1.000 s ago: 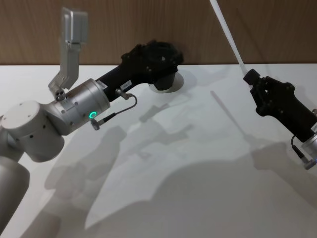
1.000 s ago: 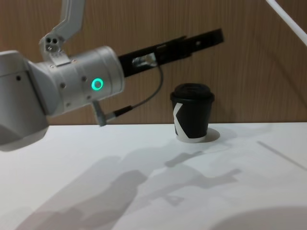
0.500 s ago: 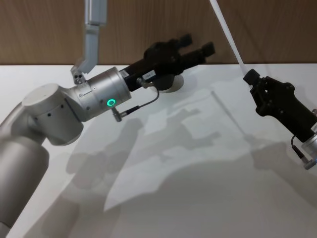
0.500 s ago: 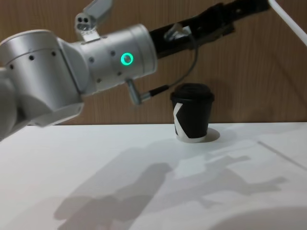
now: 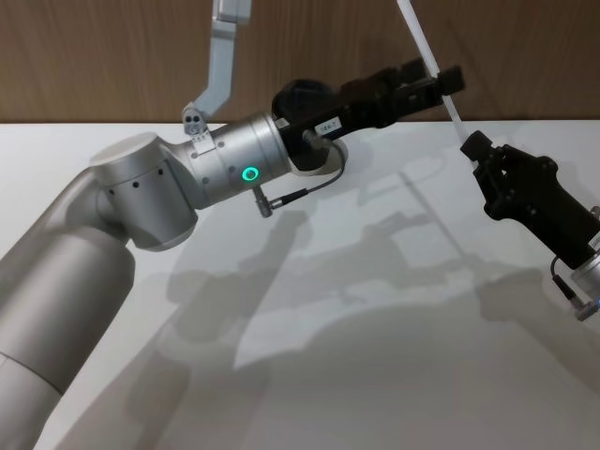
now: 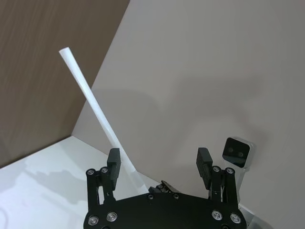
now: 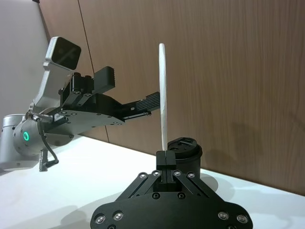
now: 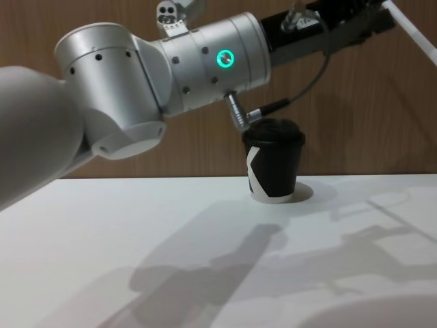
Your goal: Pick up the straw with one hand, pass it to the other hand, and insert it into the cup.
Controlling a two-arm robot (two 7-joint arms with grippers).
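Straw (image 5: 414, 28) is held in the air over the right side of the counter (image 5: 375, 328), well above the surface. Its lower end is pinched between the pressed-together fingers of the right gripper (image 5: 472, 143), which is raised at the right. From that grip the straw (image 7: 163, 95) rises at a slant, its upper part leaning toward the left and running off the top of the head view.

Higher up its length, the straw (image 6: 96, 107) is flanked by the left gripper (image 5: 436, 75), which is stretched across from the left at the level of the wooden wall (image 5: 94, 56). The fingers (image 6: 113, 162) of this gripper are spread wide, and the straw passes between them, just beside one finger. Whether that finger is touched cannot be told.

The cup (image 8: 273, 164) is set upright on the counter close to the wall, with its domed lid on and its white mark turned toward the chest camera. It is partly covered in the head view by the left arm (image 5: 141, 197), which is extended above it. It stands apart from the straw, lower and to the left of it. A green ring (image 5: 248, 173) is lit on the silver wrist of that arm, and a thin black cable (image 5: 305, 190) is looped beside it.
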